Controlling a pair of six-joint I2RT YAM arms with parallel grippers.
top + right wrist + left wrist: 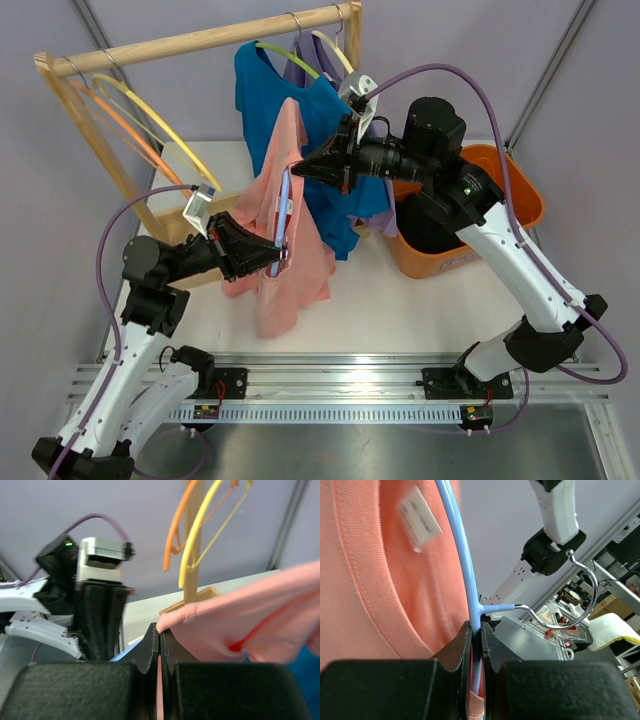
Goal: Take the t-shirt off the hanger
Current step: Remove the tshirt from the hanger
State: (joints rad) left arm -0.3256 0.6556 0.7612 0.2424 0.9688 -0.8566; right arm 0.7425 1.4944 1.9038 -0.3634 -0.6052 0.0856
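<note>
Left fingers: your left fingers were pinched almost shut on the bar of the pale-blue thin plastic hanger, right beside the point where its steel hook branches off.
Right fingers: your right fingers were closed tight on a stitched edge of the salmon-pink soft knit t-shirt. A sliver of cloth showed between them.
T-shirt position: it hung draped on the hanger, held up between your two arms above the white counter, in front of the wooden clothes rail.
Handling: it looked light, limp and stretchy. You could expect it to stretch first, then catch on a hanger end. It was not fragile.
Hanger: it was thin and probably springy, and stiffest near the hook.
Where to hold: a doubled seam or the ribbed collar would likely slip less than a single layer of cloth.
</note>
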